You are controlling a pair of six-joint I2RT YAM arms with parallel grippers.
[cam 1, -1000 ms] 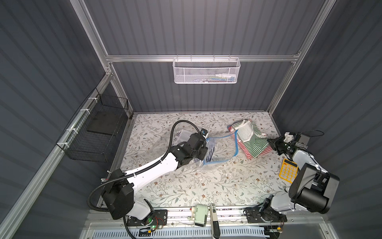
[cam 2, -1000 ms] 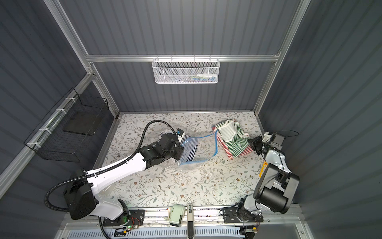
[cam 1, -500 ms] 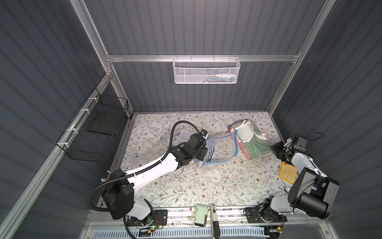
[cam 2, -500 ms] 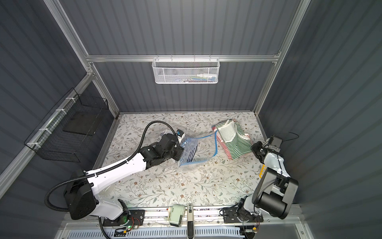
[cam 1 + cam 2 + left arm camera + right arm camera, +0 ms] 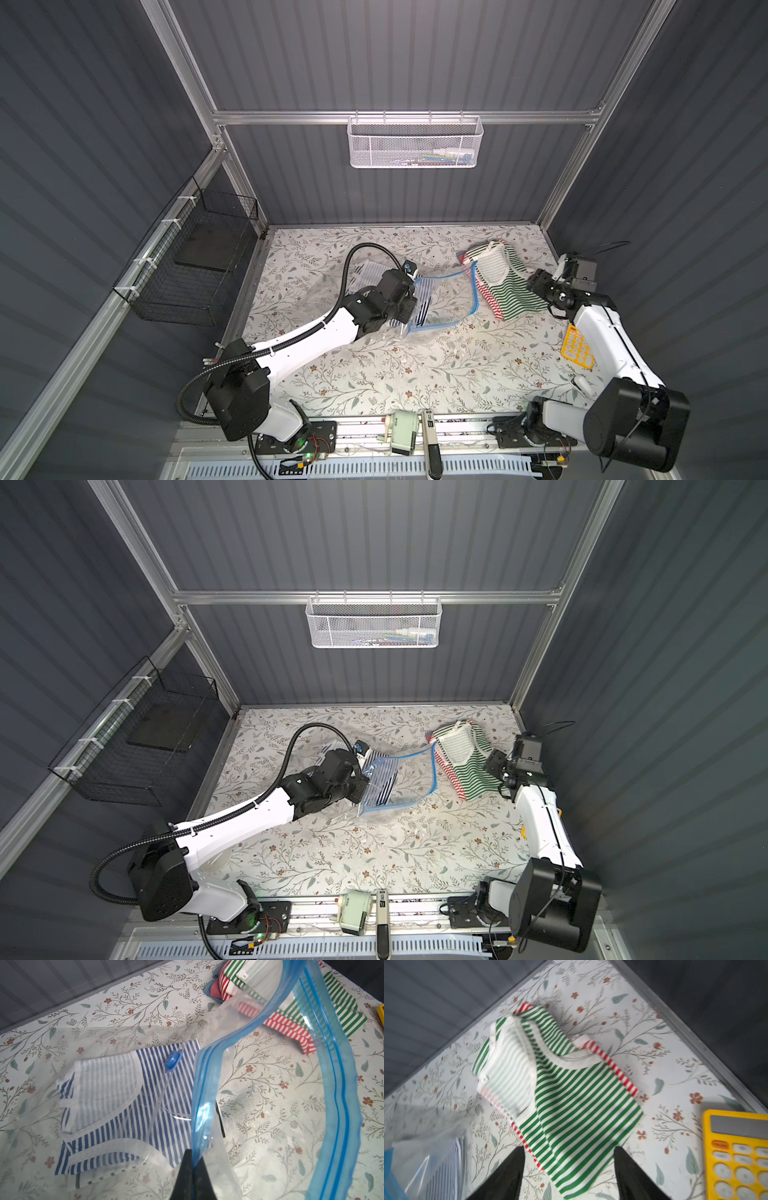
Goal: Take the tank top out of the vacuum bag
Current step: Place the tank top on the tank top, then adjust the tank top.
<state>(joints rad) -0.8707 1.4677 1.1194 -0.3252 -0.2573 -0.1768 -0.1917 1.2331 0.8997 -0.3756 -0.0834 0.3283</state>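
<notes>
The clear vacuum bag (image 5: 451, 301) (image 5: 411, 781) lies mid-table, its blue zip strip (image 5: 336, 1105) curled up and open. Inside it lies a blue-and-white striped tank top (image 5: 116, 1101) beside the round blue valve cap (image 5: 172, 1060). My left gripper (image 5: 193, 1159) (image 5: 409, 318) is shut on the bag's blue zip edge. A green-and-white striped tank top (image 5: 571, 1095) (image 5: 509, 289) lies outside the bag, over a red-striped one (image 5: 286, 1028). My right gripper (image 5: 568, 1148) (image 5: 536, 282) is open, with the green top's corner showing between its spread fingers, not gripped.
A yellow calculator (image 5: 737, 1157) (image 5: 577, 347) lies at the table's right edge, under the right arm. A white mesh basket (image 5: 415, 143) hangs on the back wall. A black wire basket (image 5: 195, 266) hangs on the left wall. The right wall is close behind the right gripper.
My right gripper has gone from shut to open and let go of the green striped tank top, which lies on the table. The left arm has kept its hold on the bag.
</notes>
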